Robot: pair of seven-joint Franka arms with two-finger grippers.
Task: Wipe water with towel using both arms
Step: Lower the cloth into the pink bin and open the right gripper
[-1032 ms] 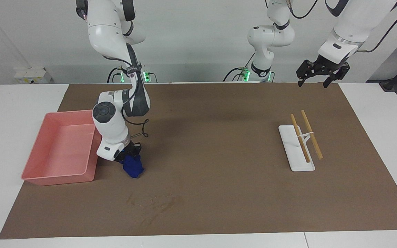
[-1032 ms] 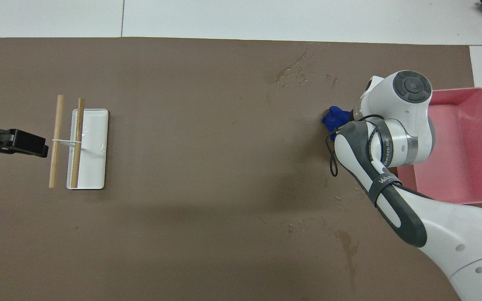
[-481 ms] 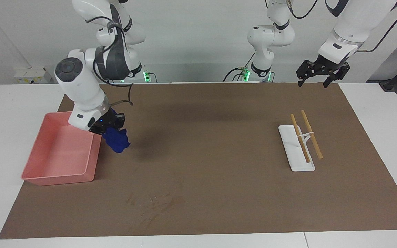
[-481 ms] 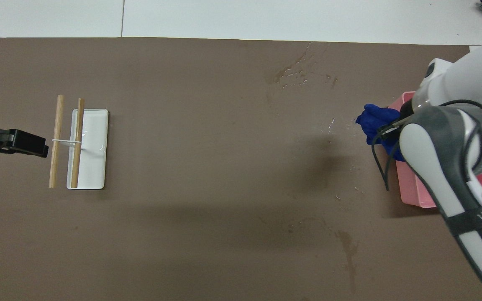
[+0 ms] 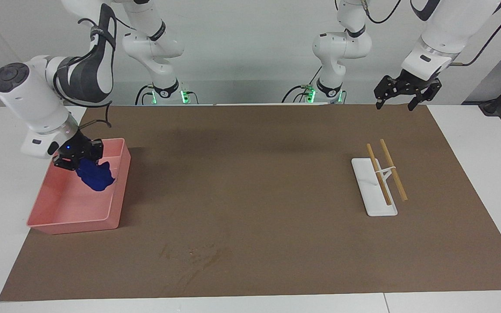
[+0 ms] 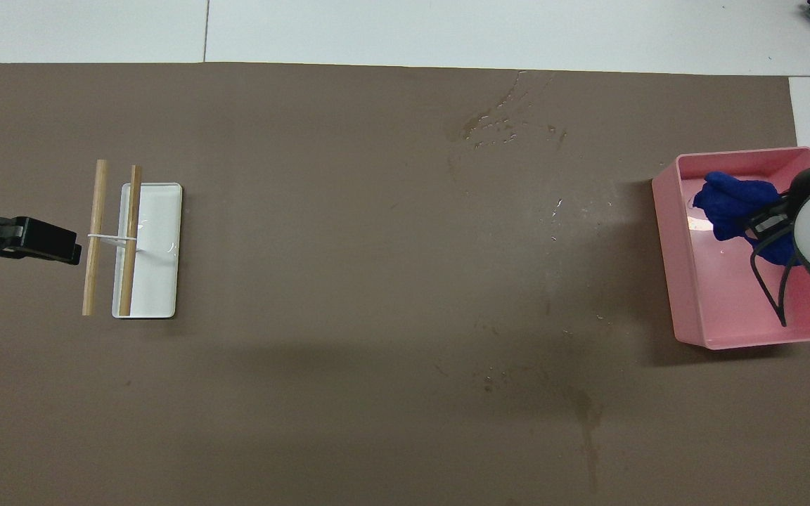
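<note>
The blue towel [image 5: 96, 176] [image 6: 735, 204] hangs bunched from my right gripper [image 5: 78, 158] [image 6: 770, 221], which is shut on it over the pink tray [image 5: 76, 226] [image 6: 665, 246]. The towel's lower end dips inside the tray's walls; whether it touches the tray's floor I cannot tell. The water [image 5: 194, 254] [image 6: 496, 123] is a faint streaky patch on the brown mat, farther from the robots than the tray. My left gripper [image 5: 395, 106] [image 6: 60, 242] waits open and raised over the mat's edge at the left arm's end, holding nothing.
A white holder [image 5: 374, 191] [image 6: 155, 246] with two wooden sticks [image 5: 392, 169] [image 6: 95, 232] tied across it lies toward the left arm's end. Two slimmer white arms [image 5: 333, 56] with green-lit bases stand at the robots' edge. Small droplets [image 6: 556, 207] dot the mat near the tray.
My right gripper has lifted the towel off the mat beside the tray and carried it toward the right arm's end, over the tray. The left arm has not moved.
</note>
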